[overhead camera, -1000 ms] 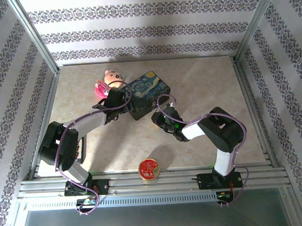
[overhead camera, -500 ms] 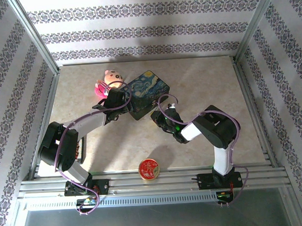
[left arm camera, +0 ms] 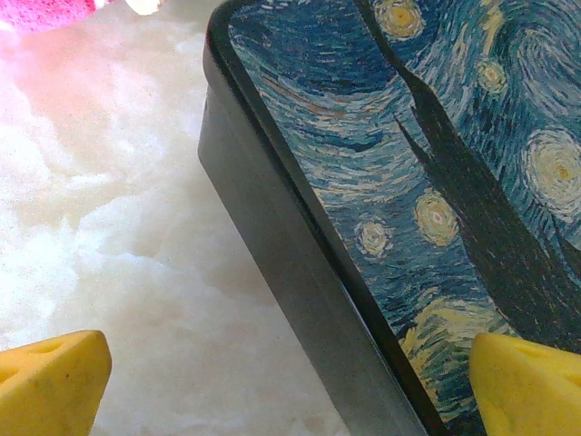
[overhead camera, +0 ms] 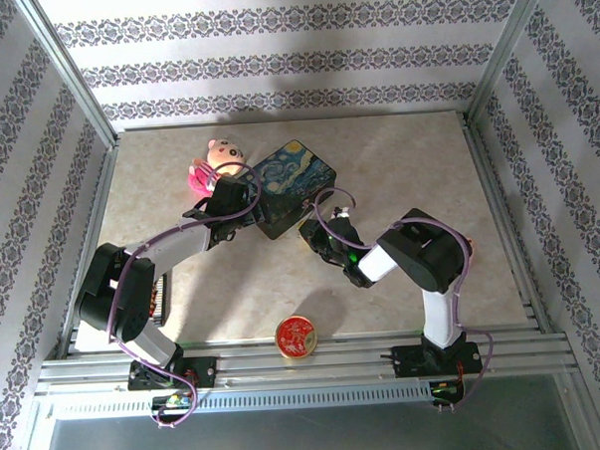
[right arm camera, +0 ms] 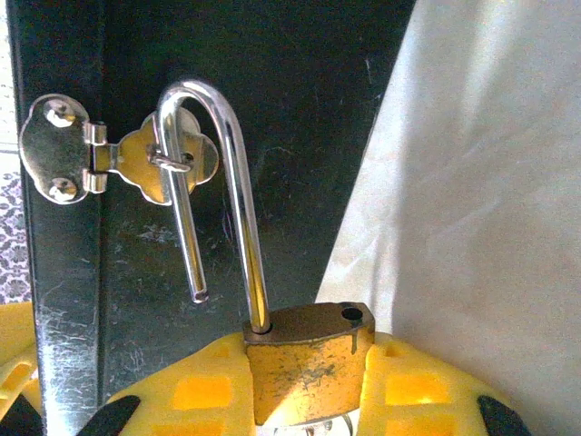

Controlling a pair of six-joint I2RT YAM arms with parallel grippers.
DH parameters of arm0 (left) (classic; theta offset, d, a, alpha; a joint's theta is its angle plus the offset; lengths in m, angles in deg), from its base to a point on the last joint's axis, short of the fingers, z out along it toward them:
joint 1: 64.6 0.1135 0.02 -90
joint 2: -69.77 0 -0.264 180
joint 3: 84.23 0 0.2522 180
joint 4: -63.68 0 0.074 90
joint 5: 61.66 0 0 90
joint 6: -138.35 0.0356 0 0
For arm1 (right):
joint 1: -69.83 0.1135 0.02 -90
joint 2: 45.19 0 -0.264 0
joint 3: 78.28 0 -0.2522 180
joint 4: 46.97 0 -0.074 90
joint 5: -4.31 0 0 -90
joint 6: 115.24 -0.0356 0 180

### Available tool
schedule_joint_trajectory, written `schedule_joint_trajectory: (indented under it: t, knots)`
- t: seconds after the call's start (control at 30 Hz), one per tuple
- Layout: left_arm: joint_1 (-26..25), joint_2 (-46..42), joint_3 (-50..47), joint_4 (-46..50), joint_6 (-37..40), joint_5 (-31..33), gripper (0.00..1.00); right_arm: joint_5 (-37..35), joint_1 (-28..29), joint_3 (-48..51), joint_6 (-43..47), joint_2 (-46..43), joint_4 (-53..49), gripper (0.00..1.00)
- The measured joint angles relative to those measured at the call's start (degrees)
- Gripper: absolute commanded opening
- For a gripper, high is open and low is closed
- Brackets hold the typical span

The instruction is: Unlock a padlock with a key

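Note:
The padlock is a small brass body with a thin silvery shackle. My right gripper is shut on that body, a yellow finger on each side. The shackle stands open: one leg sits in the body, and the free end hangs loose, still hooked through the hasp on the painted box's dark front. Silvery metal peeks out under the body; I cannot tell whether it is the key. My left gripper is open, straddling the box's left edge. From above, the box lies between both grippers.
A pink plush pig lies just left of the box, behind my left gripper. A round red-gold tin sits at the near table edge by the metal rails. Patterned walls close in three sides.
My right arm's elbow has swung a little to the left, towards the box, while its gripper stays at the box's front. The left arm has not moved.

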Motion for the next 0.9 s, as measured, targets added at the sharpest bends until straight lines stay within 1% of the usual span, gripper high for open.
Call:
schedule_joint_trajectory:
  t: [0.33, 0.9]
  knots:
    - [0.00, -0.02, 0.00, -0.04, 0.04, -0.15, 1.00, -0.20, -0.33, 0.66, -3.13, 1.62, 4.15, 0.00]
    - [0.07, -0.26, -0.26, -0.04, 0.02, -1.31, 1.00, -2.73, -0.63, 0.57, -3.89, 1.62, 4.33, 0.00]
